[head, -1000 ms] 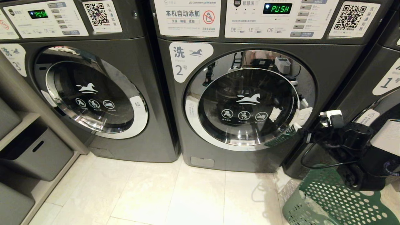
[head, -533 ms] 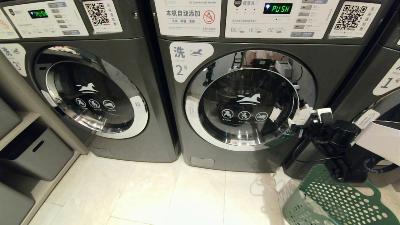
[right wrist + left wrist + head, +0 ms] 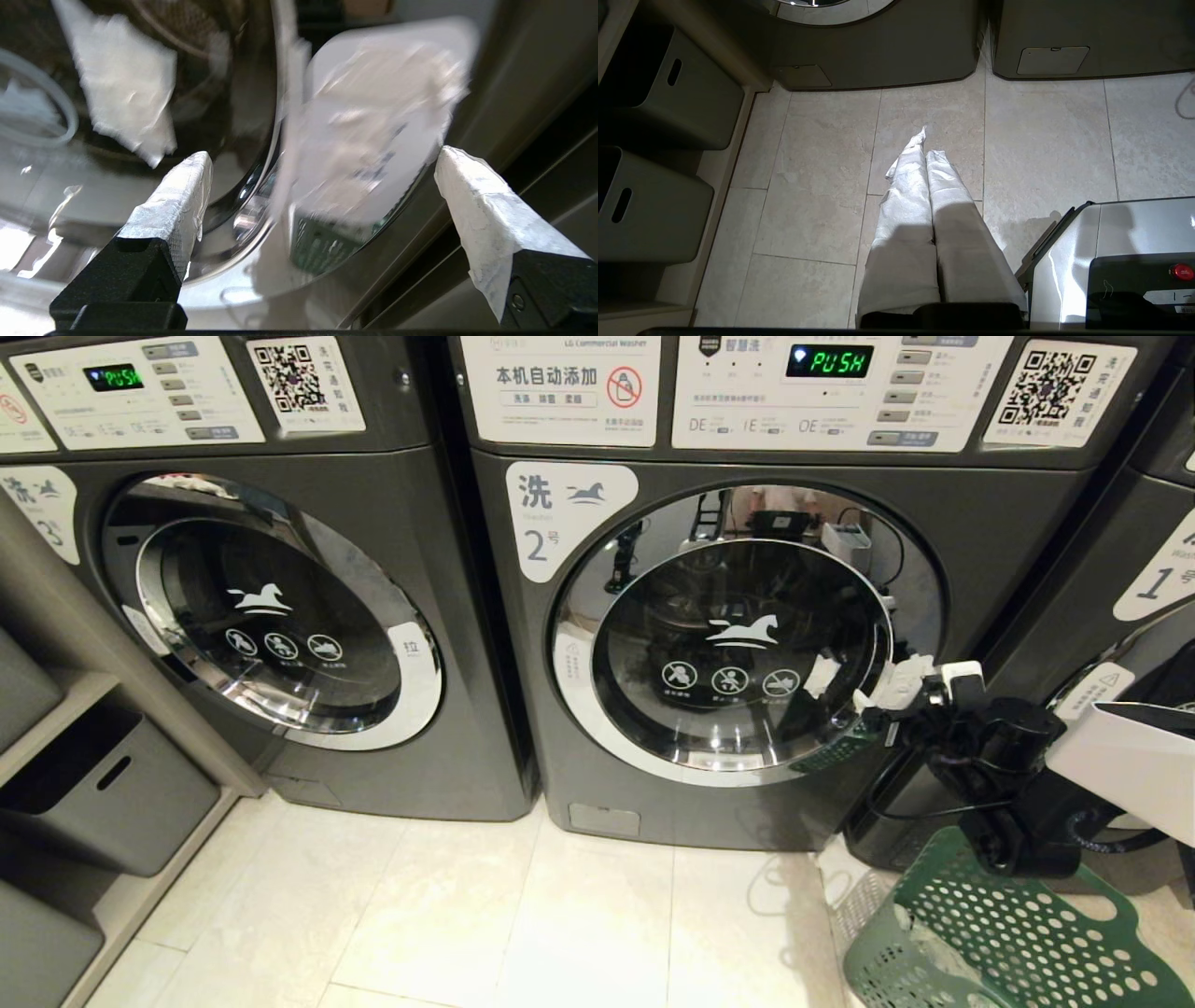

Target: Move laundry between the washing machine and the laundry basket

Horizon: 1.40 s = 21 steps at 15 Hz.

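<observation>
Right gripper [image 3: 920,679], jaws wide and empty, has moved left to the closed door's right rim on the washer [image 3: 747,635]; opening looks next. Basket [image 3: 990,933] sits lower right; laundry unseen.

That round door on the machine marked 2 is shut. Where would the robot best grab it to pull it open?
Probably at the door's right edge, on the white patch across its chrome rim, coming from the front right. The neighbouring washer's door has its pull tab on the same side. The open right gripper is already level with that edge.
</observation>
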Available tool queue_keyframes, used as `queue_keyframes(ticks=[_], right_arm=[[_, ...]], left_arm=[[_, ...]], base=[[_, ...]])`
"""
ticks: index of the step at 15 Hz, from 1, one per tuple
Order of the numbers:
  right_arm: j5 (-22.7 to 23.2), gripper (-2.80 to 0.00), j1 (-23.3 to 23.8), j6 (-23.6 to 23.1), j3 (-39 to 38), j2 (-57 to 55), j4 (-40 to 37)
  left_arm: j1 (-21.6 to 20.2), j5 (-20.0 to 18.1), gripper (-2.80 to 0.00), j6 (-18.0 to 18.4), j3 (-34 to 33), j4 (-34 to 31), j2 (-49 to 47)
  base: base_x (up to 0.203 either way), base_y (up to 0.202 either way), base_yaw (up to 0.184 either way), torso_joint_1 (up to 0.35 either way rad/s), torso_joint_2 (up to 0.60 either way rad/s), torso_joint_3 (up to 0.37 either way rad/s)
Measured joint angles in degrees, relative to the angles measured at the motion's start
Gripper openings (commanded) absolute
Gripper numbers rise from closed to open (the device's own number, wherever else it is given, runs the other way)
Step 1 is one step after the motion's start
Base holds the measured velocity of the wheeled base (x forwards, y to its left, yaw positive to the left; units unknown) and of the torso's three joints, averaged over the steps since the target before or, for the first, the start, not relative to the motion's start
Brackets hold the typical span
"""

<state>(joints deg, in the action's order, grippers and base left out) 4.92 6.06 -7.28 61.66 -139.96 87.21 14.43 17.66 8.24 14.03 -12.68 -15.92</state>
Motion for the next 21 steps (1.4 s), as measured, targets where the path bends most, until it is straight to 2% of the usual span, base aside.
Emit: queue_keyframes(ticks=[5,11,18,20,21], right_arm=[[-0.3,0.00,0.3,-0.6,-4.4,3.1,0.0],[0.2,0.00,-0.2,-1.7,-22.8,9.9,-0.1],[0.2,0.00,-0.9,-1.9,-29.7,15.9,0.0],[0.2,0.00,-1.5,-1.7,-31.4,17.9,0.0],[0.2,0.00,-1.7,-1.7,-33.1,18.7,0.0]], left_arm=[[0.0,0.1,-2.80,0.0,-1.2,0.0,0.0],[0.0,0.0,-2.80,-1.4,-3.4,0.9,0.0],[0.0,-0.6,-2.80,-2.0,-11.3,14.5,0.0],[0.0,-3.8,-2.80,-2.7,-12.6,18.1,0.0],[0.0,-4.7,-2.80,-4.6,-13.0,18.4,0.0]], base=[[0.000,0.000,0.000,0.000,0.00,0.000],[0.000,0.000,0.000,0.000,0.00,0.000],[0.000,0.000,0.000,0.000,0.00,0.000],[0.000,0.000,0.000,0.000,0.00,0.000],[0.000,0.000,0.000,0.000,0.00,0.000]])
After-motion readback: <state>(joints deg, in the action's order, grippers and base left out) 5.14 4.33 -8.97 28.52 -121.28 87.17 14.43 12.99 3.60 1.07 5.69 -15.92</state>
